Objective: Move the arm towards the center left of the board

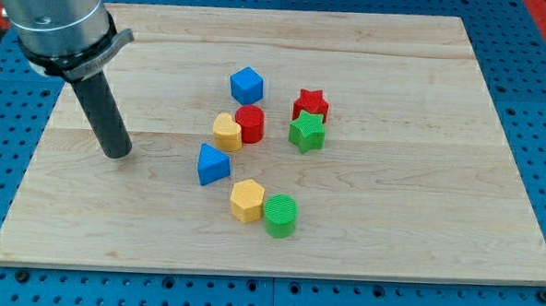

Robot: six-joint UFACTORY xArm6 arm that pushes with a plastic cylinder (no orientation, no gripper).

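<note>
My tip point(118, 153) rests on the surface point(417, 233) at the view's left, touching nothing, well apart from the blue triangular block point(212, 164).

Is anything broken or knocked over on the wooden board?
Nothing stands out. The blocks sit flat in a loose bunch mid-board, none cracked or tipped. The red star and green star touch. My tip rests alone at the view's left, clear of them all.

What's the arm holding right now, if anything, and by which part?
Nothing is held. The arm ends in a bare rod with no claw; my tip rests on the board, apart from every block, with the blue triangular block nearest.
</note>
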